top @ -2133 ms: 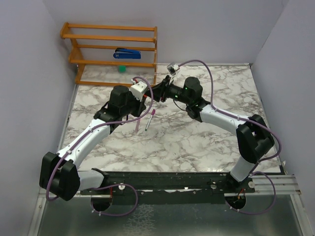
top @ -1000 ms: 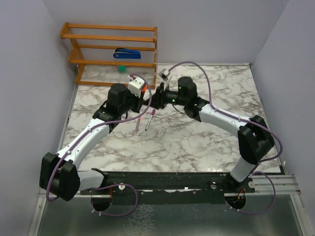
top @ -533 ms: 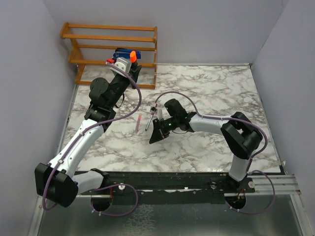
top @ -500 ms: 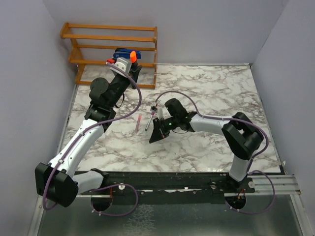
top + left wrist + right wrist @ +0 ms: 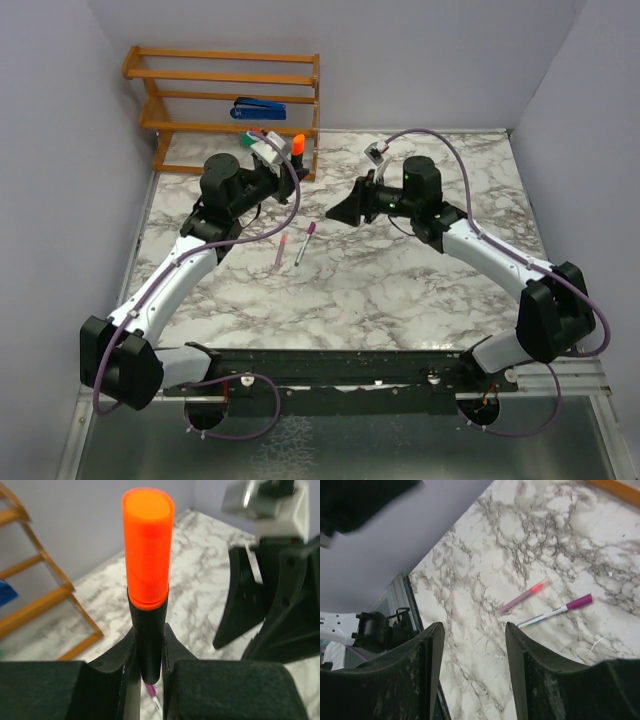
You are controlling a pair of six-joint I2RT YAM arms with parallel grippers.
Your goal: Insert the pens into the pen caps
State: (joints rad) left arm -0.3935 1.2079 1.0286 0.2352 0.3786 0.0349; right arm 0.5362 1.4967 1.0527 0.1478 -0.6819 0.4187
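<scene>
White marble with grey veins covers the worktop (image 5: 400, 290), which is closed in on three sides by plain pale lilac walls (image 5: 450, 60). A wooden rack (image 5: 230, 57) stands against the back wall at the far left corner, with a blue stapler (image 5: 258, 108) on one of its shelves. A black rail (image 5: 350, 365) carrying the arm bases runs along the near edge.

The left end effector (image 5: 287, 160) is raised just in front of the rack. Its jaws are clamped on the lower body of the black marker (image 5: 148, 645), which stands upright between them. The orange cap (image 5: 147, 545) sits on the marker's top end, well above the fingers.

The right end effector (image 5: 340, 213) faces the left one from close by. Its jaws are parted and hold nothing, and bare marble shows through the gap.

On the worktop below and a little nearer than both end effectors, the pink pen (image 5: 525, 596) and the silver-grey pen (image 5: 547, 614) lie side by side, close but apart. The silver-grey pen carries a magenta cap (image 5: 579, 601) on one end.
</scene>
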